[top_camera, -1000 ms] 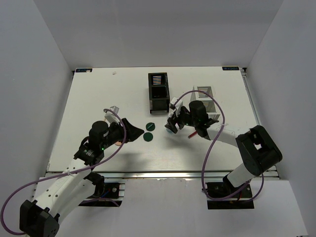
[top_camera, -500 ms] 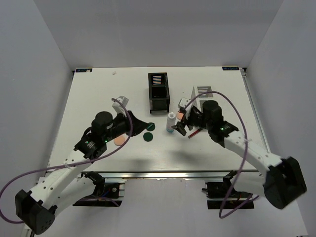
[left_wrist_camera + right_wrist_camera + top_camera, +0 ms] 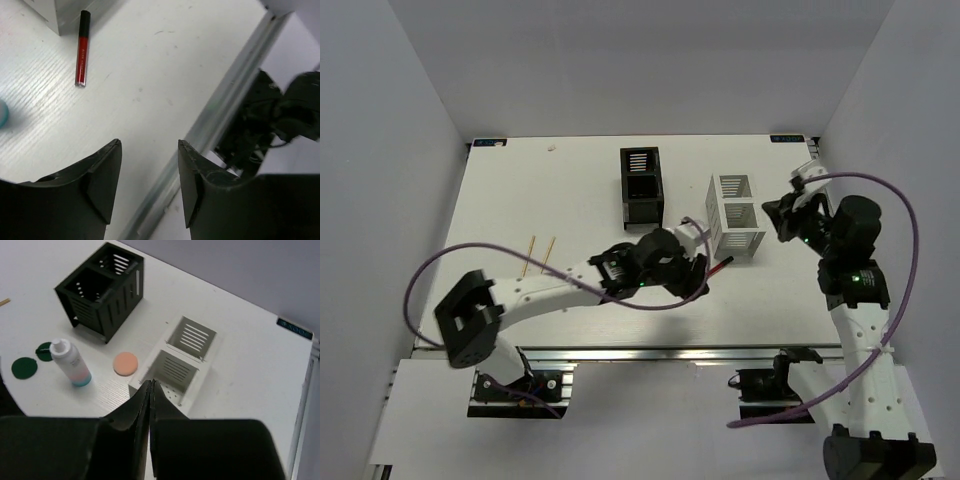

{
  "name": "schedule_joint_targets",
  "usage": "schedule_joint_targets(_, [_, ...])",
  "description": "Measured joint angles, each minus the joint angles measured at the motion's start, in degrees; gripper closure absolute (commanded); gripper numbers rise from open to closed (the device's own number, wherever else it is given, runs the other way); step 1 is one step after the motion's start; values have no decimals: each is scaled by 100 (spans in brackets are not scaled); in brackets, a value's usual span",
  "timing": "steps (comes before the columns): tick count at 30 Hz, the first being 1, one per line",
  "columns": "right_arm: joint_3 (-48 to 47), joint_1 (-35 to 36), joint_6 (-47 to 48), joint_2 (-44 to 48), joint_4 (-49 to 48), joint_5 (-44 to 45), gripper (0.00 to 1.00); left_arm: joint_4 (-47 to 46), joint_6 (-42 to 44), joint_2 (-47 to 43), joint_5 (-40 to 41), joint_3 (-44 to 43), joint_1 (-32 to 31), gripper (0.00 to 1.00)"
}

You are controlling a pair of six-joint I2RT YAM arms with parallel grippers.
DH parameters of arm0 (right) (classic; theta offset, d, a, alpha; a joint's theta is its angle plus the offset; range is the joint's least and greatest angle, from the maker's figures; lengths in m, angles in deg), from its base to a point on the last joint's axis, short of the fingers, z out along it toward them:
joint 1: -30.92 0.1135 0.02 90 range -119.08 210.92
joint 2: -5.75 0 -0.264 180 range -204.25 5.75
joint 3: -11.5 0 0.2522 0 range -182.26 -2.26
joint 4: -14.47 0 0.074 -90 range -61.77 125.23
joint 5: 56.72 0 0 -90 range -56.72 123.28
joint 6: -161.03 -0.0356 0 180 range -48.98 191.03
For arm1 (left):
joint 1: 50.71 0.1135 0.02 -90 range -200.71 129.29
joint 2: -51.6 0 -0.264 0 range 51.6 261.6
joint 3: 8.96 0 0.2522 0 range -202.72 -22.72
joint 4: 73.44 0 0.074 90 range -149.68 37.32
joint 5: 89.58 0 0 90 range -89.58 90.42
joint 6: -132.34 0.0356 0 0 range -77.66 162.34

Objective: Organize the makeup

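Observation:
My left gripper point(image 3: 149, 145) hangs open and empty over the table, right of centre point(image 3: 695, 278). A dark red tube point(image 3: 82, 47) lies ahead of it beside the white organizer box point(image 3: 738, 213). My right gripper point(image 3: 150, 382) point(image 3: 782, 215) is shut on nothing, raised to the right of that box. Left of it, in the right wrist view, stand a white bottle point(image 3: 70, 362), a peach puff point(image 3: 125, 363) and two dark green discs point(image 3: 24, 367), which the left arm hides from above. Two tan sticks point(image 3: 538, 254) lie at the left.
The black organizer box point(image 3: 640, 185) stands at the back centre, its compartments showing nothing inside point(image 3: 100, 287). The metal rail point(image 3: 220, 110) of the table's front edge runs on the near side of the left gripper. Grey walls close in both sides.
The left arm has swung from the left side across to centre right, its jaws open. The right arm has pulled back from the bottle to the far right and shut its jaws.

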Motion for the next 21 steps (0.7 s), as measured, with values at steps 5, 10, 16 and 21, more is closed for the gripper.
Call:
schedule_joint_targets(5, [-341, -1366, -551, -273, 452, -479, 57, 122, 199, 1517, 262, -1056, -9, 38])
schedule_joint_targets(10, [-374, -1864, -848, -485, 625, -883, 51, 584, 382, 2776, 638, -2350, -9, 38])
schedule_joint_targets(16, [-374, -1864, -994, -490, 645, -1097, 50, 1003, 658, 3751, 994, -3335, -9, 38])
schedule_joint_targets(21, [-374, -1864, -1080, -487, 643, -1182, 50, 1207, 931, 4026, 1266, -3425, -9, 38])
